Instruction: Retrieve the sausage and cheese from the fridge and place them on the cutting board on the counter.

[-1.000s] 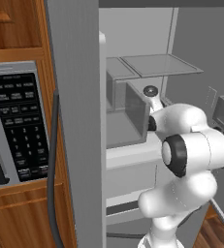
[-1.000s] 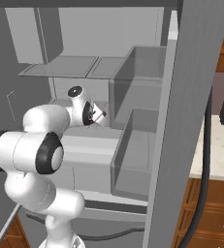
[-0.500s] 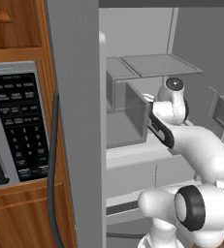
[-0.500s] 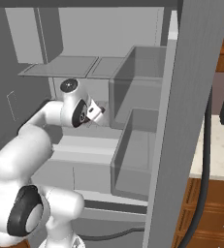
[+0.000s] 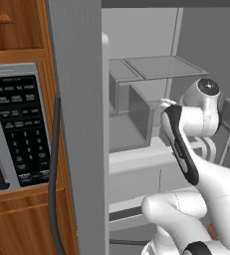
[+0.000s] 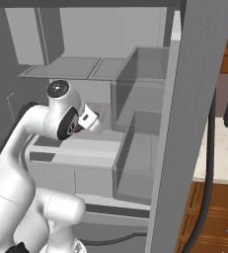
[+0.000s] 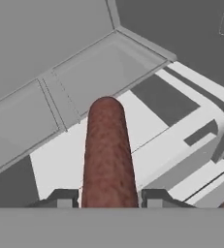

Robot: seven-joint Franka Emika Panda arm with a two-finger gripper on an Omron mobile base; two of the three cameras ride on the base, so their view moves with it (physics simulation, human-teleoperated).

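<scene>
Fridge (image 6: 194, 99) interior behind — sausage (image 7: 107, 155) clamped between pincer (image 7: 108, 197) fingertips.

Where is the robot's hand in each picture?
Left base view: the gripper is hidden behind the white arm, right of middle.
Right base view: the gripper is left of middle, poking into the fridge.
Hand view: the gripper is at the bottom middle, closed on the sausage.
Shared landmark: the grey fridge shelf.

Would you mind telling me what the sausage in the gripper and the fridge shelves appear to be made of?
Sausage: meat-like, matte, going by its mottled reddish-brown skin. Fridge shelves: probably glass or clear plastic, since the thin grey panels look faintly translucent, though the rendering leaves that open.
</scene>
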